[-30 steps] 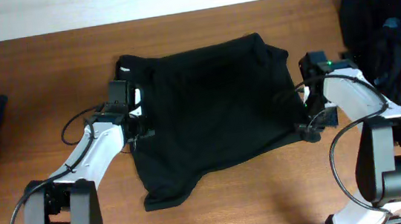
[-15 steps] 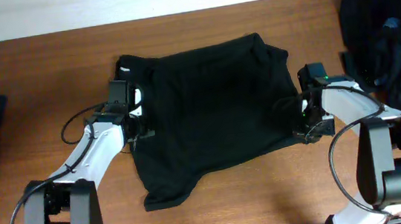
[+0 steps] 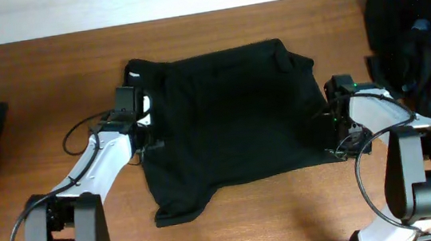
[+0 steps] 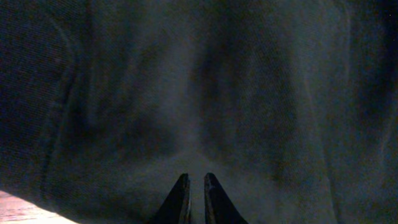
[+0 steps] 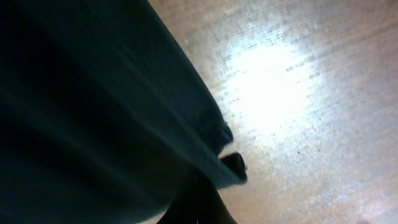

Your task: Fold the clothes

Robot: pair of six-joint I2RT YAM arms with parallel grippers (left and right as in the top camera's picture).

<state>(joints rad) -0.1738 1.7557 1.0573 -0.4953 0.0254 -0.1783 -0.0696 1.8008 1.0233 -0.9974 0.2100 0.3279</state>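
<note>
Overhead: the black T-shirt [image 3: 231, 119] lies spread mid-table [image 3: 249, 213]. My left gripper [image 3: 150, 135] is at its left edge, my right gripper [image 3: 337, 144] at its lower right corner.

Left wrist: my fingertips [image 4: 180, 200] stand almost together over the cloth, with only a slit between. Pinching it? I cannot tell.

Right wrist: jaws clenched, the shirt's hem [image 5: 229, 163] pinched between them, just above the wood.

Soft, even light is falling across the wooden bench [image 3: 51, 81] in the overhead view; the black garment [image 3: 230, 111] is reading nearly detailless. The left wrist view is looking dim and grainy. In the right wrist view, white glare is washing out the wood.
</note>
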